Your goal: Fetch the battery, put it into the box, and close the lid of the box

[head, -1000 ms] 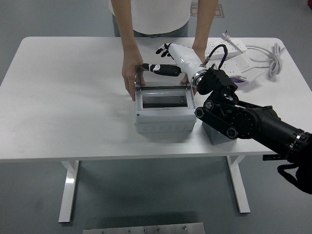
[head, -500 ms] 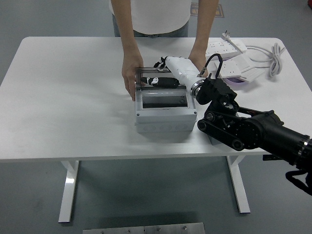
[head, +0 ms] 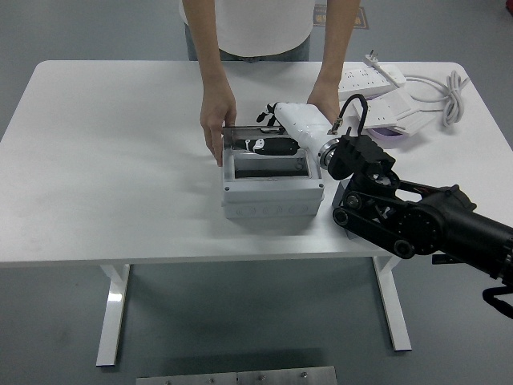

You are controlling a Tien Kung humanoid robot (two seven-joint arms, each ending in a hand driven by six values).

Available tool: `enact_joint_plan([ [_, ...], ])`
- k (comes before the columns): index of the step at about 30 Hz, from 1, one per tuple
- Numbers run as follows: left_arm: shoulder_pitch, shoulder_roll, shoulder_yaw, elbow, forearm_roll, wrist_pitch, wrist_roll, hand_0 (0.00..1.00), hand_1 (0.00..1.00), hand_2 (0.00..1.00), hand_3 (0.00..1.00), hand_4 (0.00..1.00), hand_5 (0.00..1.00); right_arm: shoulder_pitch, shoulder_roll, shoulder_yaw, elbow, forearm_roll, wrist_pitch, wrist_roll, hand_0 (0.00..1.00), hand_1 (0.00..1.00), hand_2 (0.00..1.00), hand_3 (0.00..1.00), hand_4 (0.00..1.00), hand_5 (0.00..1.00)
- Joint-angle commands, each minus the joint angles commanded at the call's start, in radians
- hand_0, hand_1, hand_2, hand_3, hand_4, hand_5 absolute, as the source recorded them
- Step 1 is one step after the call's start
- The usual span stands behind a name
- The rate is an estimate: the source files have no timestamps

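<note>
Grey plastic box point(head: 272, 186) sits mid-table, a bit toward the near edge, with its clear-windowed lid point(head: 271, 163) hinged at the far side and, as far as I can tell, partly raised. Right hand point(head: 271, 144) is reaching in from the right, white forearm shell angled over the box's far right corner, dark fingers point(head: 276, 147) lying across the lid's far edge, probably to push it down or finish the drop inside. Can't tell whether those fingers are curled on anything or just resting flat; they blend with the dark interior. Battery isn't identifiable: it may already be in the box under the window, or in the palm, but nothing visible confirms either. Person at the far edge has one hand point(head: 216, 120) braced on the box's far left corner and the other hand point(head: 324, 98) just behind the robot's wrist at the far right, likely holding the box steady so it doesn't slide under the push. Left arm not in view. White power strip point(head: 370, 80) and coiled cable point(head: 446, 98) lie near the far right corner, well clear. Small grey block by the box's right side is mostly hidden behind the black arm links.
</note>
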Motion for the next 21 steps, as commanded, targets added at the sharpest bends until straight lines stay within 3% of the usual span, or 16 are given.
enact_joint_plan([
  [11, 0.002, -0.001, 0.001, 0.000, 0.000, 0.000, 0.000, 0.549, 0.721, 0.665, 0.596, 0.699, 0.199, -0.001, -0.006, 0.001, 0.042, -0.040, 0.064, -0.042, 0.533, 0.467, 0.611, 0.716, 0.991, 0.892],
  [21, 0.002, -0.003, -0.003, -0.001, 0.009, -0.004, 0.003, 0.548, 0.721, 0.665, 0.596, 0.698, 0.198, 0.004, -0.010, 0.024, 0.097, -0.091, 0.156, -0.101, 0.528, 0.462, 0.610, 0.721, 0.976, 0.883],
])
